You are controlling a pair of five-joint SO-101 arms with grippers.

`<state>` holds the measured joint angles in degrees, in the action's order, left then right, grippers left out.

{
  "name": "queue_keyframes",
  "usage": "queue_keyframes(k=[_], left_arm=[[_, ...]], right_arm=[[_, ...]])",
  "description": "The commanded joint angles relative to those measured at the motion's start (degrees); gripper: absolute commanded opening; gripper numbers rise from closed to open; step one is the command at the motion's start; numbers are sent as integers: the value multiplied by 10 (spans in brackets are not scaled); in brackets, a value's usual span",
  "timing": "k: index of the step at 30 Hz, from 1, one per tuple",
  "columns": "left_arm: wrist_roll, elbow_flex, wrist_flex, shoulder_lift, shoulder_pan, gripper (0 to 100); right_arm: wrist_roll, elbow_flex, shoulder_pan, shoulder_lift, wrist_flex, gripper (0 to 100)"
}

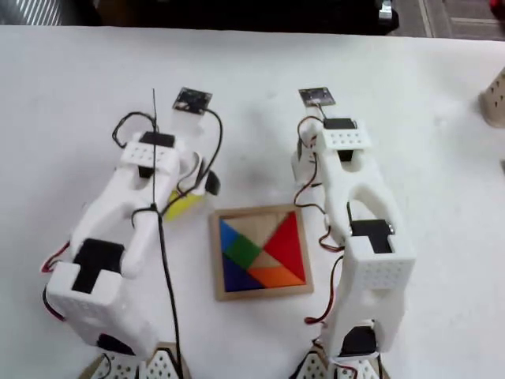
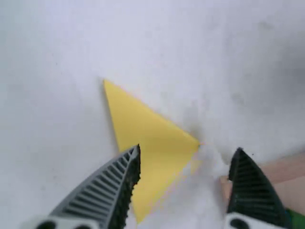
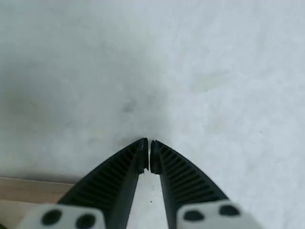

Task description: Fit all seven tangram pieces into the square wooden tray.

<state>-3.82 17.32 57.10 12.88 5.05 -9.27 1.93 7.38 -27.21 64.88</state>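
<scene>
bench (image 1: 252, 63): white, dark floor (image 1: 237, 12) beyond far edge | tray (image 1: 252, 212): mid-bench between arms, coloured pieces inside | yellow triangle (image 2: 147, 138): flat on bench beside tray | left fingers (image 2: 114, 186): apart over triangle | right fingers (image 3: 119, 176): together above bench

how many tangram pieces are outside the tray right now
1. The yellow triangle lies on the table beside the wooden tray, at the left gripper's open jaws. Others may be hidden under the arms.
</scene>
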Motion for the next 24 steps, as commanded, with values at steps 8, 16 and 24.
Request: queue_keyframes(k=[8,16,24], left_arm=[[28,-53,67,-1,-24,496],[43,-60,42,24,-22,465],[47,-142,84,118,-27,464]], right_arm=[[-8,33,3,7,5,17],[-8,33,3,7,5,17],[-8,33,3,8,5,17]])
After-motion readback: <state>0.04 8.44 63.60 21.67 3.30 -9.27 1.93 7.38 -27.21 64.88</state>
